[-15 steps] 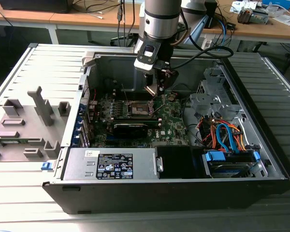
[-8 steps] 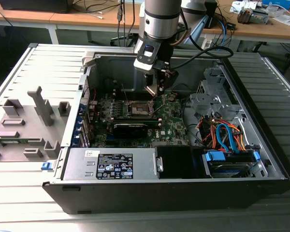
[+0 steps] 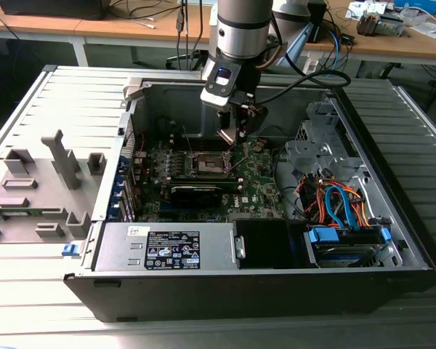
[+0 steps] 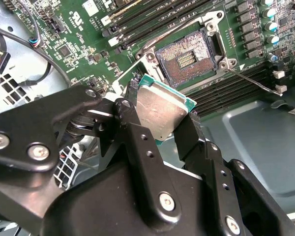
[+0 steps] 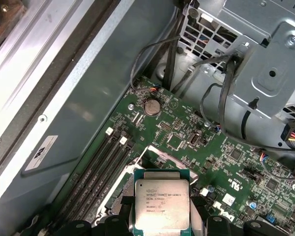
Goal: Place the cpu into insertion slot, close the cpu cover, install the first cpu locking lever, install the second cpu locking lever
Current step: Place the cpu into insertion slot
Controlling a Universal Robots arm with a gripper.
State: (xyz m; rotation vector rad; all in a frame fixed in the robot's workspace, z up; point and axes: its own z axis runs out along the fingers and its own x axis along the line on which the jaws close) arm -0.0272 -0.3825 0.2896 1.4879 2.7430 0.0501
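Observation:
My gripper (image 3: 236, 138) hangs inside the open computer case, shut on the cpu (image 4: 160, 110). The chip is a small square with a silvery top and a green rim, and it is also seen between the black fingers (image 5: 81, 227) in the first wrist view as the cpu (image 5: 161, 202). It is tilted and hovers above the green board, apart from the insertion slot (image 4: 187, 55). That slot lies uncovered, its pin field bare. The cpu cover (image 4: 136, 66) stands raised at the slot's edge. A thin locking lever (image 4: 255, 81) sticks out beside the slot, unlatched.
A long black card (image 3: 203, 193) lies just in front of the insertion slot (image 3: 209, 161). A power supply box (image 3: 174, 247) fills the case front. A metal drive cage (image 3: 323, 142) and coloured cables (image 3: 334, 200) crowd the exterior view's right. Grey fixtures (image 3: 36, 182) stand outside the case.

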